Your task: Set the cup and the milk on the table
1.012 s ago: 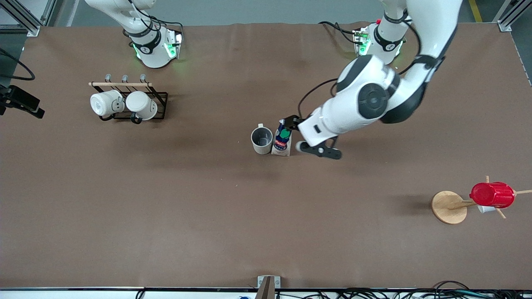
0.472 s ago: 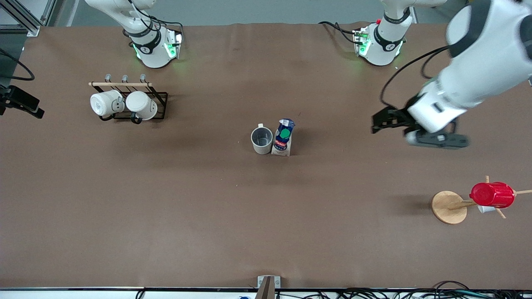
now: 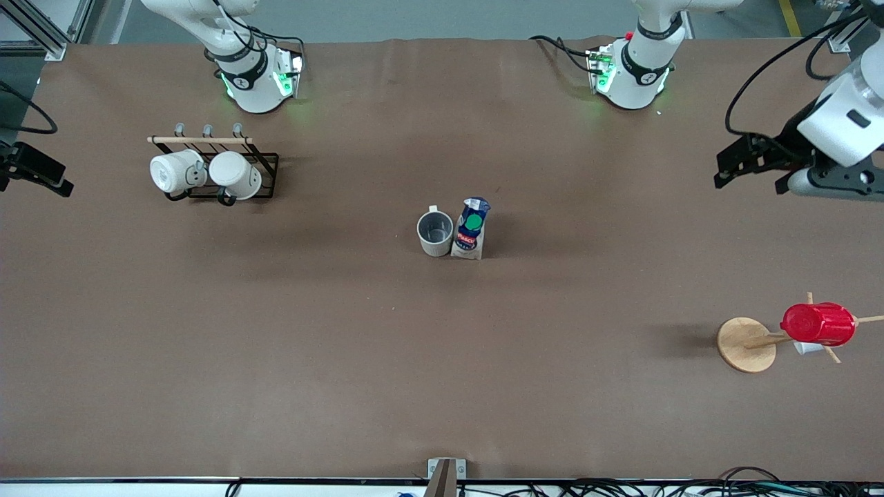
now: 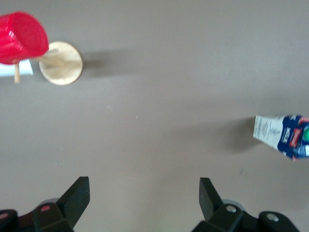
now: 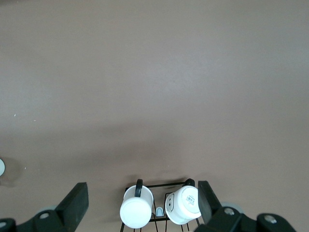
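A brown matte desk point(image 3: 276, 359) fills nearly the whole scene, its sheeting faintly creased. Grey floor point(image 3: 414, 17) shows along its upper edge, with aluminium frame posts point(image 3: 41, 31) at the corners and a yellow floor stripe point(image 3: 789, 17). Black cables point(image 3: 656, 489) lie along the edge nearest the front camera. Light is soft and even.

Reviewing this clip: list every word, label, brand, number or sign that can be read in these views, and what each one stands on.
Milk: red label with white lettering, too blurred to read; a panel of fine print in the left wrist view, too small to read.
Cup: no lettering shows from this angle.
Nothing else carries readable text: none can be quoted.
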### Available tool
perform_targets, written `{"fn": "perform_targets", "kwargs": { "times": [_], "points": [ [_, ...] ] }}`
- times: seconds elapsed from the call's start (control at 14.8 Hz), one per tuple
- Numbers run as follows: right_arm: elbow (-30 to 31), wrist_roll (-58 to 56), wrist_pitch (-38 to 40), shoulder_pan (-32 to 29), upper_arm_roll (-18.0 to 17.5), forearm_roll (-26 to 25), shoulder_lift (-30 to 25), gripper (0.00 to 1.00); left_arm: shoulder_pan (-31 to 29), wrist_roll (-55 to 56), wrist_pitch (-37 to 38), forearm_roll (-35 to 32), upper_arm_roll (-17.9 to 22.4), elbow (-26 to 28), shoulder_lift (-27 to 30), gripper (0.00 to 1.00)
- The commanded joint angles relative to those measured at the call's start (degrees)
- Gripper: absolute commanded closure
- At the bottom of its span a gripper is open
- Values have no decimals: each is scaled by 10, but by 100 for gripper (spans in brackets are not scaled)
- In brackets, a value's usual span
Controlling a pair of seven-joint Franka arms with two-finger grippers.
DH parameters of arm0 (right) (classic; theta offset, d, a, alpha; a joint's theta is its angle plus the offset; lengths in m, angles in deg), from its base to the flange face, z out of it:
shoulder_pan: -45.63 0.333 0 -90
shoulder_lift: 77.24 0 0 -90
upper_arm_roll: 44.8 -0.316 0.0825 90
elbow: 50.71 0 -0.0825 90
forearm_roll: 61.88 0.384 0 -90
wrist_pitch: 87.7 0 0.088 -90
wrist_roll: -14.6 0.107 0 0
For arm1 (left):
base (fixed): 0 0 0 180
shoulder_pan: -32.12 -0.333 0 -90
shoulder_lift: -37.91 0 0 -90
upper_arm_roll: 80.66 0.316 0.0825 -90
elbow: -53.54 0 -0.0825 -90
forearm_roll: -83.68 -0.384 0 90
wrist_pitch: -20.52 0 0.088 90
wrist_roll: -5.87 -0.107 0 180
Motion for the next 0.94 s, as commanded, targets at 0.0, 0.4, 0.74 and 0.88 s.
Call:
{"fn": "perform_targets", "kwargs": {
  "times": [0.0, 0.4, 0.74, 0.88],
  "points": [
    [1, 7, 3, -11, -9, 8, -3, 0, 0, -9, 14, -13, 1, 20, 31, 0],
    [1, 7, 3, -11, -9, 8, -3, 0, 1, 1, 3, -30, -3, 14, 19, 0],
    [1, 7, 3, -11, -9, 8, -3, 0, -1, 26, -16, -3, 9, 17, 14, 0],
    [2, 7, 3, -11, -9, 8, -3, 0, -2, 25, -17, -8, 11, 17, 13, 0]
  ]
}}
